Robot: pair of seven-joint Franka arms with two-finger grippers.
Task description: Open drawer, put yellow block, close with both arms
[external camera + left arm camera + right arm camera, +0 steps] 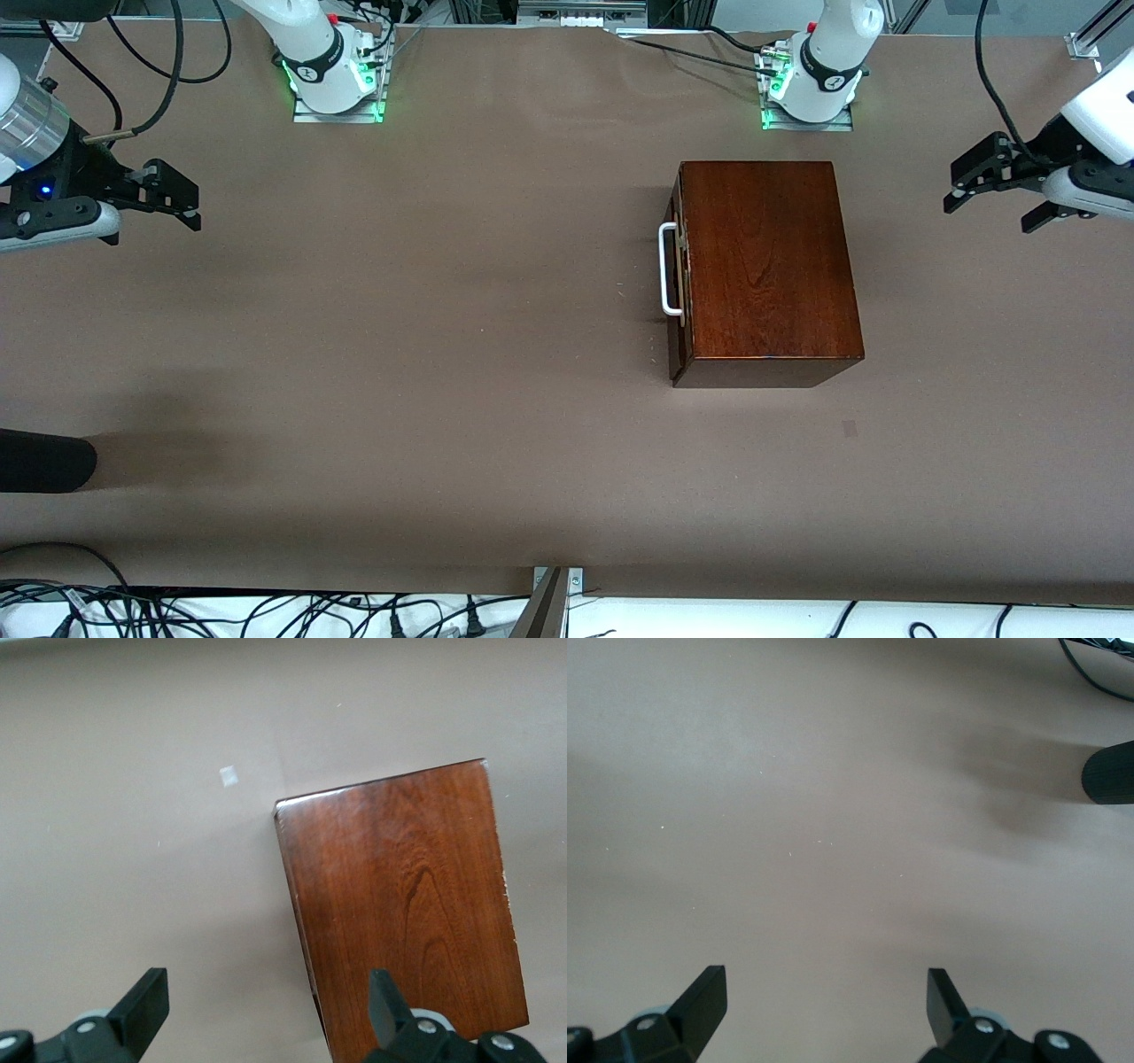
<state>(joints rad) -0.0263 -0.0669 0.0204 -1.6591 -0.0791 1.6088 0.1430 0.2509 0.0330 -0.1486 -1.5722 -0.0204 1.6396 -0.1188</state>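
Note:
The dark reddish-brown wooden box (pixel 766 266) stands on the table near the left arm's base. Its drawer (pixel 677 283) is pushed in flush, and the white bar handle (pixel 669 270) faces the right arm's end of the table. The yellow block is out of view. My left gripper (pixel 990 213) hangs open over the table at the left arm's end, beside the box. In the left wrist view that gripper (pixel 266 983) looks down on the box's top (pixel 407 904) and bare cloth. My right gripper (pixel 197 208) (pixel 826 979) waits open over bare table at the right arm's end.
A black rounded object (pixel 44 461) (pixel 1109 773) pokes in over the table edge at the right arm's end, nearer the front camera. A small pale mark (pixel 849 428) (pixel 229 775) lies on the brown cloth near the box. Cables run along the table's edges.

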